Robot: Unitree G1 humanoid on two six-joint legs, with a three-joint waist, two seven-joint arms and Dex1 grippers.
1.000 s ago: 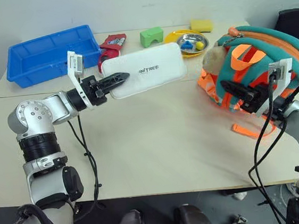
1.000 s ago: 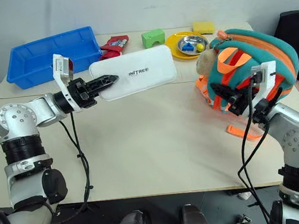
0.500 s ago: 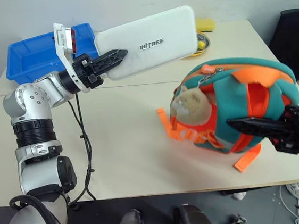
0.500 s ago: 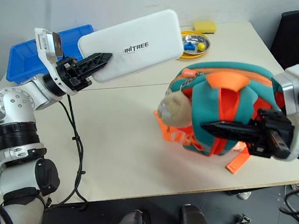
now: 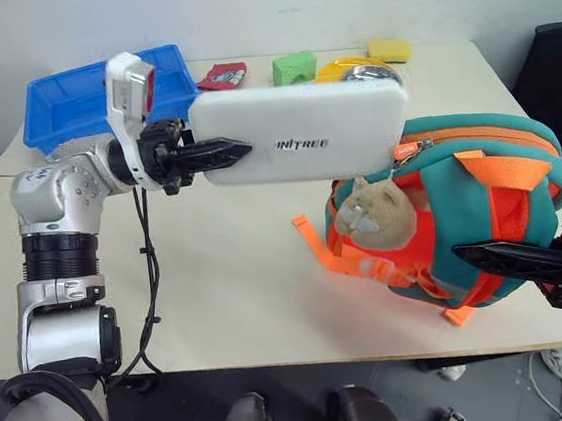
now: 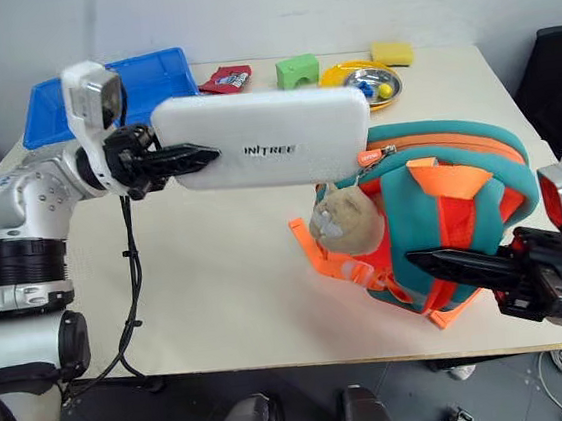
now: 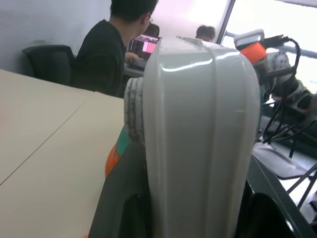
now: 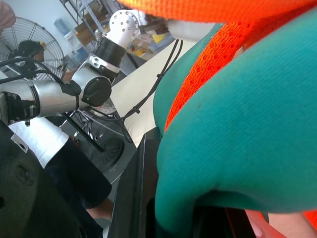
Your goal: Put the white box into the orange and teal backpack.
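Observation:
My left gripper (image 5: 240, 151) is shut on one end of the white box (image 5: 303, 133), a flat case with dark lettering, held level above the table. In the left wrist view the white box (image 7: 198, 134) stands edge-on between the fingers. Its free end overlaps the top of the orange and teal backpack (image 5: 481, 199), which stands near the table's front right, a beige plush toy (image 5: 372, 216) hanging on its front. My right gripper (image 6: 447, 261) is shut on the backpack's lower front; teal fabric (image 8: 237, 139) sits between its fingers.
At the back of the table (image 5: 229, 286) are a blue tray (image 5: 77, 91), a red packet (image 5: 221, 74), a green block (image 5: 288, 67), a yellow plate (image 6: 332, 74) with a metal bowl, and a yellow sponge (image 5: 388, 49). A seated person (image 7: 106, 54) is beyond the table.
The right gripper has dragged the backpack from the back right toward the front edge. The left gripper has lifted and rolled the box, bringing it level over the backpack's top.

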